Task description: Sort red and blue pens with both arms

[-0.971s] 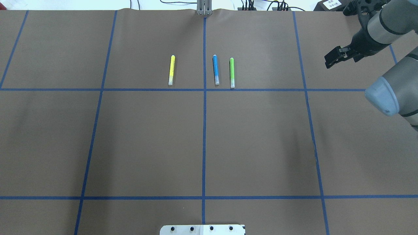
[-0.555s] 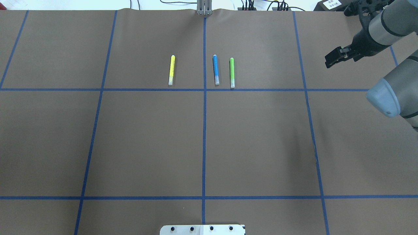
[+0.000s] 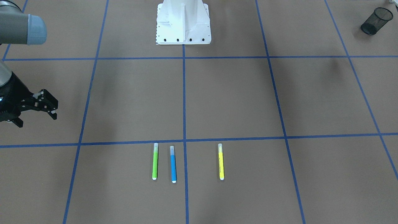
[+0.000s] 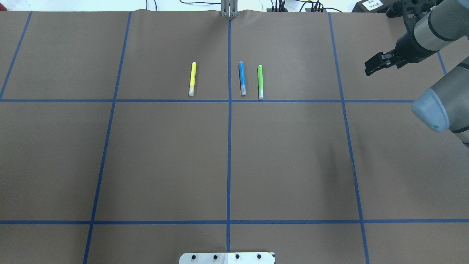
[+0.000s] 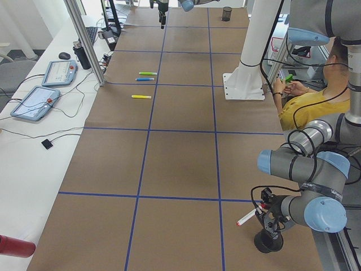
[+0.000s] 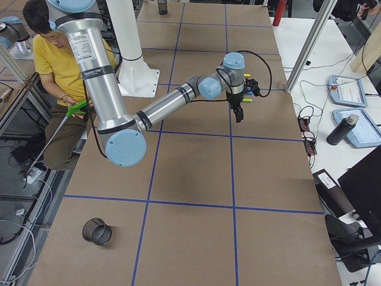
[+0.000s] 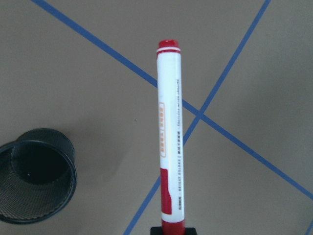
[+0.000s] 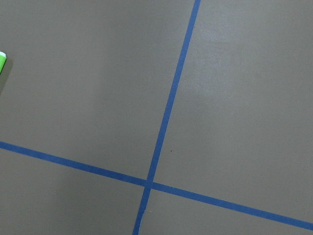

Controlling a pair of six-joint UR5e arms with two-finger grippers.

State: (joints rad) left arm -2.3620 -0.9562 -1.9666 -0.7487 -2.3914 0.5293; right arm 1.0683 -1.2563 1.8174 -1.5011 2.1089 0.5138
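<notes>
The left gripper (image 7: 173, 229) is clamped on the red cap end of the red pen (image 7: 170, 132), a smooth white barrel with printed lettering and a red ring at its far tip. It hangs over matt brown paper well to the left of the white pedestal base (image 3: 183, 28), beside a round black wire-mesh cup (image 7: 36, 181). The blue pen (image 4: 242, 78), slim with a translucent cap, lies flat straight out from the pedestal, just right of the blue tape centre line. A lime green marker (image 4: 260, 81) lies just beside it, and a yellow marker (image 4: 192, 79) lies left of the line. Far to the pedestal's right, the black, angular right gripper (image 4: 370, 68) hovers empty, its fingers apart.
</notes>
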